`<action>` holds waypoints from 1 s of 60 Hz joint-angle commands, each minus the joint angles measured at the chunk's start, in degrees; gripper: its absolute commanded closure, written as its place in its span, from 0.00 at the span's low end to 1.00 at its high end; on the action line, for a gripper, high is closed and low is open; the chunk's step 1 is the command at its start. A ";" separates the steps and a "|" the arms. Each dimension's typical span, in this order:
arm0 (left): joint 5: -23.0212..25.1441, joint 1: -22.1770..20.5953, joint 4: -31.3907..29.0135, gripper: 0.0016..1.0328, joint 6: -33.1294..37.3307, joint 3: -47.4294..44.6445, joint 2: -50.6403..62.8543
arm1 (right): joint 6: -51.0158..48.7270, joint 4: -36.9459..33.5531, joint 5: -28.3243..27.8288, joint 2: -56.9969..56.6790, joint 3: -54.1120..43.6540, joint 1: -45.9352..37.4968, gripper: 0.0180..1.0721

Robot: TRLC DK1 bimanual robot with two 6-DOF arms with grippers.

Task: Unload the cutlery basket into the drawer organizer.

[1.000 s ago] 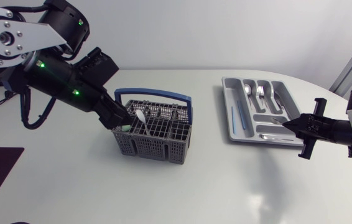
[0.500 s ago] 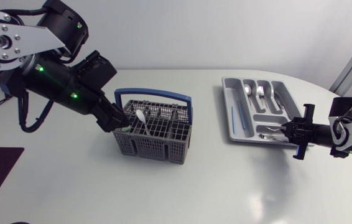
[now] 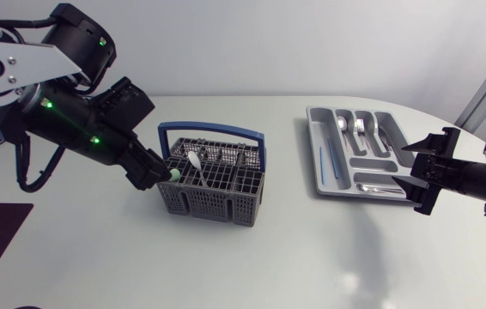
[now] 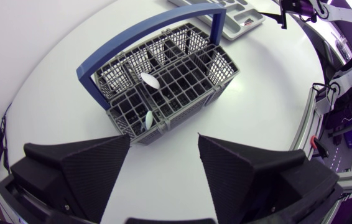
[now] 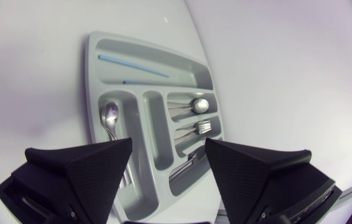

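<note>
- Left hand: fingers spread wide, holding nothing. It hangs just off the left near corner of the cutlery basket, above the table.
- Right hand: also wide and empty, over the near right end of the drawer organizer.
- Basket: grey mesh with a blue handle, upright at centre-left of the table.
- Left in the basket: a white spoon leaning in a middle cell, and a pale green utensil in the corner cell nearest the left hand.
- Organizer: grey tray at the far right of the table, well apart from the basket.
- In the organizer: two blue sticks in the long left slot and a metal spoon in the slot next to it. More metal cutlery sits in the far slots.
</note>
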 commanded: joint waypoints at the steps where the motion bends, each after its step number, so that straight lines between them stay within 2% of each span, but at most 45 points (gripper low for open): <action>1: -0.30 -0.07 -0.12 0.12 0.97 -1.94 -0.77 | 3.86 -5.29 -2.51 -5.09 0.18 -0.52 0.14; 13: -1.88 -1.56 3.04 0.12 5.02 -3.87 1.43 | 7.11 -12.24 -5.67 -11.85 -1.66 0.01 0.14; 17: -1.79 -1.30 5.95 0.12 6.86 -4.84 1.60 | 7.55 -14.26 -6.64 -13.79 -2.28 0.18 0.14; 31: -1.79 -0.68 10.08 0.13 11.08 -5.72 4.59 | 10.01 -20.15 -8.57 -21.61 -4.12 2.65 0.14; 41: -1.79 0.20 11.48 0.21 13.01 -5.63 7.05 | 11.15 -22.17 -9.19 -26.62 -5.44 4.49 0.14; 50: -1.79 2.22 11.83 0.27 14.33 -4.58 8.98 | 11.59 -23.31 -9.19 -28.11 -5.71 5.37 0.14; 60: -1.79 2.39 13.06 0.32 14.86 -4.66 10.22 | 12.12 -23.75 -9.19 -29.17 -5.79 5.81 0.14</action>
